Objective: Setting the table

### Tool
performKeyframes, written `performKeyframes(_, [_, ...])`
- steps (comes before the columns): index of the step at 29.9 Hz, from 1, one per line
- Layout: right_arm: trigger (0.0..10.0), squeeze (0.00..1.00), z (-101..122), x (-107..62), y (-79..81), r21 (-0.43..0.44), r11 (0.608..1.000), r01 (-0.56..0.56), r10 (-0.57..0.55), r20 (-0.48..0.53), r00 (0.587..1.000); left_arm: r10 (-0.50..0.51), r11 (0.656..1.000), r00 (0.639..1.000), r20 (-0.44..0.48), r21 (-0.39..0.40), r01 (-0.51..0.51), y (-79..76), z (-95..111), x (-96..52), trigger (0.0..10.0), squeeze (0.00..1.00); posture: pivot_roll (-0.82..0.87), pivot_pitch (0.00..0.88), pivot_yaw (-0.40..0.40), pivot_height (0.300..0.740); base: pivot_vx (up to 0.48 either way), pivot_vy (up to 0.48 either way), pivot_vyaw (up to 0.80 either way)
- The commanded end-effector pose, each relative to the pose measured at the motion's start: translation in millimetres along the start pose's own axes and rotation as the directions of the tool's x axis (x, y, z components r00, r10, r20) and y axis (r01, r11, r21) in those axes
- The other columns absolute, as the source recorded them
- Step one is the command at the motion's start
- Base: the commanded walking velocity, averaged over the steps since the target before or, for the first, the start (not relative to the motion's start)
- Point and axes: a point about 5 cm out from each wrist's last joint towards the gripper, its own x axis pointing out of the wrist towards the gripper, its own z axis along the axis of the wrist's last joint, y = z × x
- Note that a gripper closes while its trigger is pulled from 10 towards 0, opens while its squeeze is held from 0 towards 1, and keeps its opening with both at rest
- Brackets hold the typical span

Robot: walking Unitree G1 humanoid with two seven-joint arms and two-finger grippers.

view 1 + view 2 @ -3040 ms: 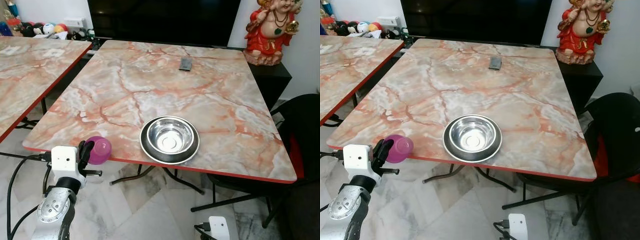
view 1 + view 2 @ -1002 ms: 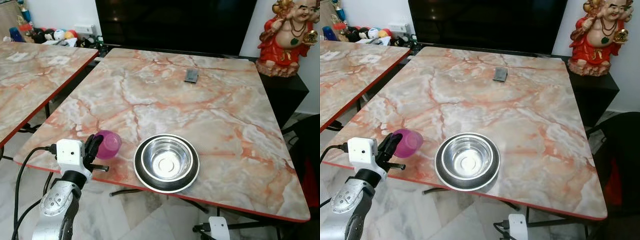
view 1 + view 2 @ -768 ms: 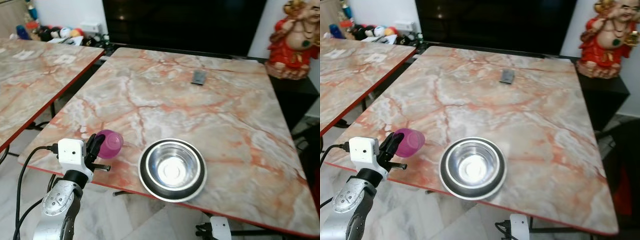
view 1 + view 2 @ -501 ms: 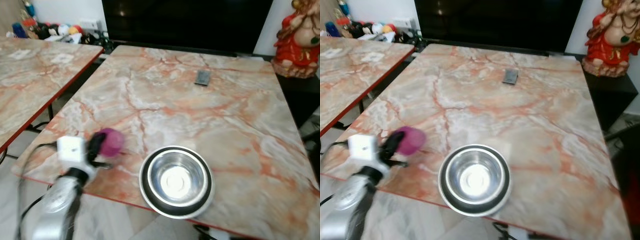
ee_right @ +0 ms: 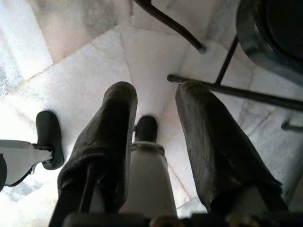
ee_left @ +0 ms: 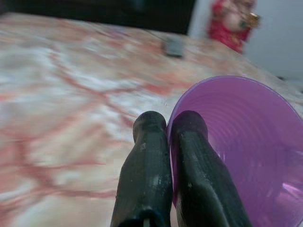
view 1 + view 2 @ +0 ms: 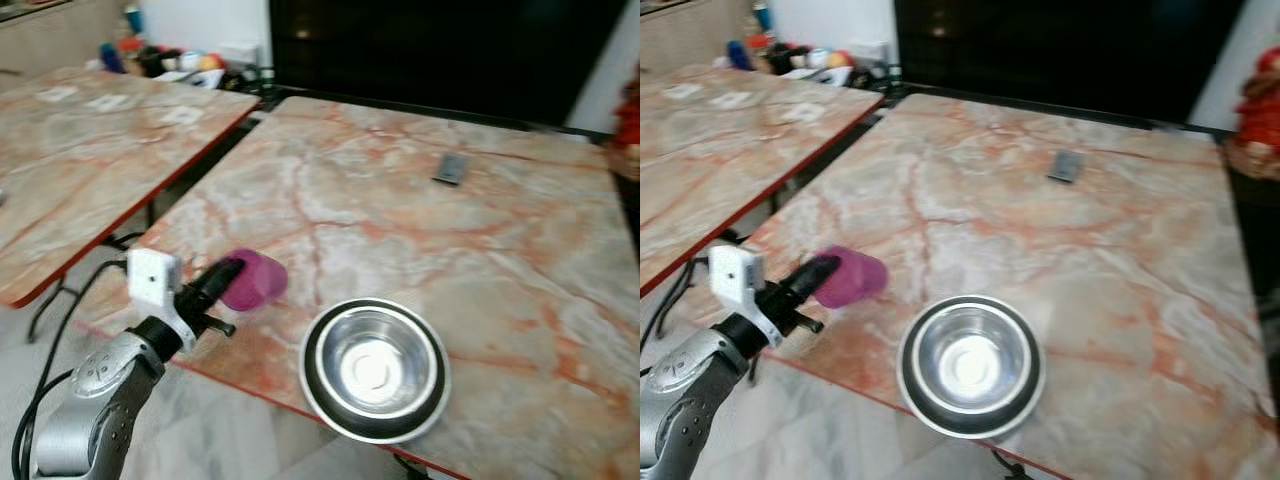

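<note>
A broad marble-patterned table, pinkish grey with rusty veins and a thin red edge, spreads ahead of the left gripper and off to its right. A second table of the same pattern stands to that gripper's left, a narrow gap between the two. Beyond both, against the wall, sits a large dark screen, and at the far corner a cluttered low shelf of small colourful objects (too blurred to name). A red figurine stands past the table's right edge, on that gripper's far right. The floor below is pale marble tile, with dark chair legs crossing it under the right gripper, which hangs idle with its fingers apart and nothing between them.

Just to the right of the left gripper, near the table's front edge, rests a steel bowl set in a dark plate. The left gripper is clamped on the rim of a purple cup, one finger inside and one outside, holding it on its side above the table's near left corner. Far ahead lies a small dark flat object.
</note>
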Motion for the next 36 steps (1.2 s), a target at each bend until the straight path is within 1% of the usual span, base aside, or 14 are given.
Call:
performKeyframes(1, [10.0, 0.00, -3.7, -0.4, 3.4, 0.003, 1.000, -0.007, 0.007, -0.014, 1.000, -0.035, 0.999, 0.998, -0.052, 0.031, 0.037, -0.9, 0.3, 0.9, 10.0, 0.00, 0.08, 0.126, 0.004, 0.740, 0.000, 0.000, 0.00])
performKeyframes(3, [10.0, 0.00, -3.9, -0.5, 3.6, 0.003, 1.000, -0.006, 0.006, -0.014, 1.000, -0.038, 0.998, 0.996, -0.086, 0.055, 0.042, -0.3, -2.3, 5.1, 10.0, 0.00, 0.08, 0.126, 0.005, 0.740, 0.000, 0.000, 0.00])
performKeyframes(7, [10.0, 0.00, -4.1, -0.5, 3.7, 0.003, 1.000, -0.007, 0.007, -0.015, 1.000, -0.001, 0.999, 0.994, -0.113, 0.035, 0.005, 0.7, -3.6, 14.3, 10.0, 0.00, 0.08, 0.125, 0.006, 0.740, 0.000, 0.000, 0.00])
performKeyframes(8, [10.0, 0.00, -4.2, -0.5, 3.6, 0.002, 1.000, -0.007, 0.007, -0.015, 1.000, 0.021, 1.000, 0.993, -0.115, 0.021, -0.019, 1.9, -2.8, 18.1, 10.0, 0.00, 0.08, 0.125, 0.006, 0.740, 0.000, 0.000, 0.00])
performKeyframes(10, [10.0, 0.00, -4.3, -0.5, 3.6, 0.000, 1.000, -0.007, 0.007, -0.016, 1.000, 0.056, 0.998, 0.991, -0.122, -0.003, -0.057, 4.3, 0.7, 25.6, 10.0, 0.00, 0.08, 0.124, 0.005, 0.740, 0.000, 0.000, 0.00])
performKeyframes(14, [10.0, 0.00, -4.5, -0.6, 3.7, 0.000, 1.000, -0.007, 0.007, -0.017, 1.000, 0.115, 0.993, 0.987, -0.111, 0.013, -0.114, 11.9, 13.2, 34.9, 10.0, 0.00, 0.08, 0.121, 0.007, 0.740, 0.000, 0.000, 0.00])
performKeyframes(15, [10.0, 0.00, -4.5, -0.6, 3.7, 0.000, 1.000, -0.007, 0.007, -0.017, 1.000, 0.115, 0.993, 0.987, -0.111, 0.013, -0.114, 11.9, 13.2, 34.9, 10.0, 0.00, 0.08, 0.121, 0.007, 0.740, 0.000, 0.000, 0.00])
performKeyframes(17, [10.0, 0.00, -4.7, -0.6, 3.9, -0.003, 1.000, -0.009, 0.009, -0.018, 1.000, 0.167, 0.986, 0.975, -0.146, 0.015, -0.166, 20.4, 17.2, 41.1, 10.0, 0.00, 0.08, 0.118, 0.011, 0.740, 0.000, 0.000, 0.00])
performKeyframes(19, [10.0, 0.00, -5.0, -0.6, 4.2, -0.004, 1.000, -0.010, 0.010, -0.018, 1.000, 0.201, 0.979, 0.960, -0.195, 0.023, -0.200, 25.9, 16.0, 43.7, 10.0, 0.00, 0.08, 0.114, 0.014, 0.740, 0.000, 0.000, 0.00])
performKeyframes(22, [10.0, 0.00, -5.5, -0.7, 5.0, -0.017, 1.000, -0.014, 0.013, -0.021, 1.000, 0.170, 0.984, 0.950, -0.260, -0.006, -0.177, 27.0, 14.9, 49.3, 10.0, 0.00, 0.07, 0.112, 0.018, 0.740, 0.000, 0.000, 0.00])
performKeyframes(25, [10.0, 0.00, -6.1, -0.8, 5.4, -0.012, 1.000, -0.012, 0.012, -0.021, 1.000, 0.155, 0.988, 0.936, -0.315, 0.023, -0.155, 27.3, 12.7, 49.6, 10.0, 0.00, 0.07, 0.110, 0.025, 0.740, 0.000, 0.000, 0.00])
performKeyframes(31, [10.0, 0.00, -7.3, -1.0, 5.9, -0.007, 1.000, -0.012, 0.012, -0.024, 1.000, 0.142, 0.990, 0.918, -0.371, 0.049, -0.134, 27.6, 10.7, 48.8, 10.0, 0.00, 0.07, 0.112, 0.030, 0.740, 0.000, 0.000, 0.00])
performKeyframes(33, [10.0, 0.00, -7.4, -1.0, 6.0, -0.006, 1.000, -0.012, 0.012, -0.024, 1.000, 0.141, 0.990, 0.911, -0.389, 0.047, -0.133, 26.6, 8.9, 49.1, 10.0, 0.00, 0.07, 0.112, 0.030, 0.740, 0.000, 0.000, 0.00])
performKeyframes(36, [10.0, 0.00, -8.0, -1.1, 6.5, -0.006, 1.000, -0.012, 0.012, -0.025, 1.000, 0.121, 0.992, 0.912, -0.392, 0.030, -0.118, 23.7, 9.5, 49.4, 10.0, 0.00, 0.07, 0.114, 0.032, 0.740, 0.000, 0.000, 0.00])
